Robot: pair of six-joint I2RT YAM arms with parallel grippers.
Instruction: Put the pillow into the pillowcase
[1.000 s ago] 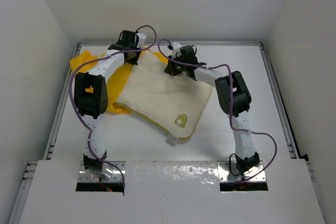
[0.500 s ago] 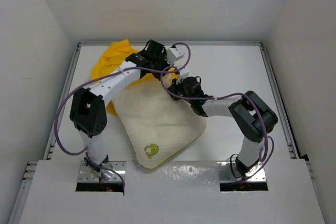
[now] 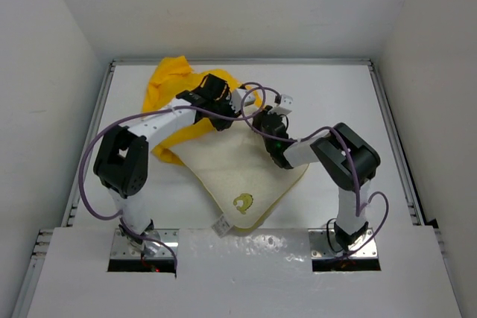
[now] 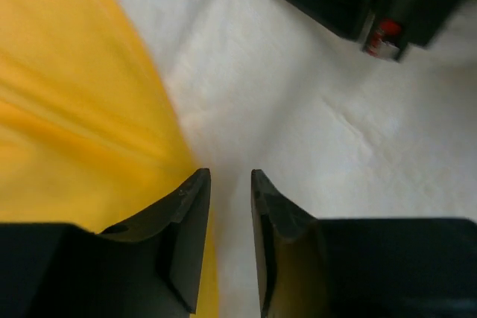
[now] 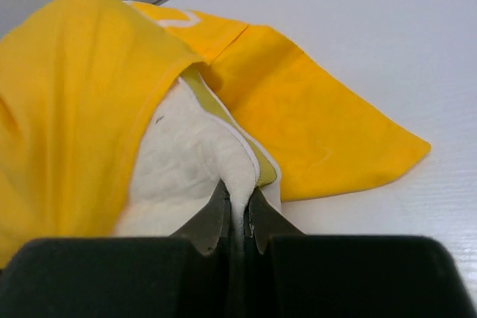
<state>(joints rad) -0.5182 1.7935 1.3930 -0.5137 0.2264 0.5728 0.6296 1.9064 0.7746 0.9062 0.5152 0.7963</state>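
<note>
Table: white, walled on the left, far and right sides, bearing all the items below. Pillow: cream-white, plump, lying slantwise at the middle of the table, one corner pointing toward the near edge, its far-left end under the yellow cloth. Pillowcase: bright yellow thin fabric, bunched and humped at the far left of the table; in the right wrist view it drapes over the pillow's end like a hood, the hem lying across the white surface and a flat flap spread on the table to the right. Left arm: reaches from its near-left base across to the far middle, over the line where cloth meets pillow. Right arm: folded back on itself, the wrist low over the pillow's far-right edge. Left gripper: jaws narrowly parted over the pillow, the pillowcase's edge running into the gap along the left finger; whether it grips the cloth cannot be told. Right gripper: jaws closed tight on a pinch of the pillow's white fabric beside its yellowish seam. Cables: purple, looping along both arms. Emblem: small yellow-green mark near the pillow's near corner. Tag: small white label at that corner, touching the table's near edge.
</note>
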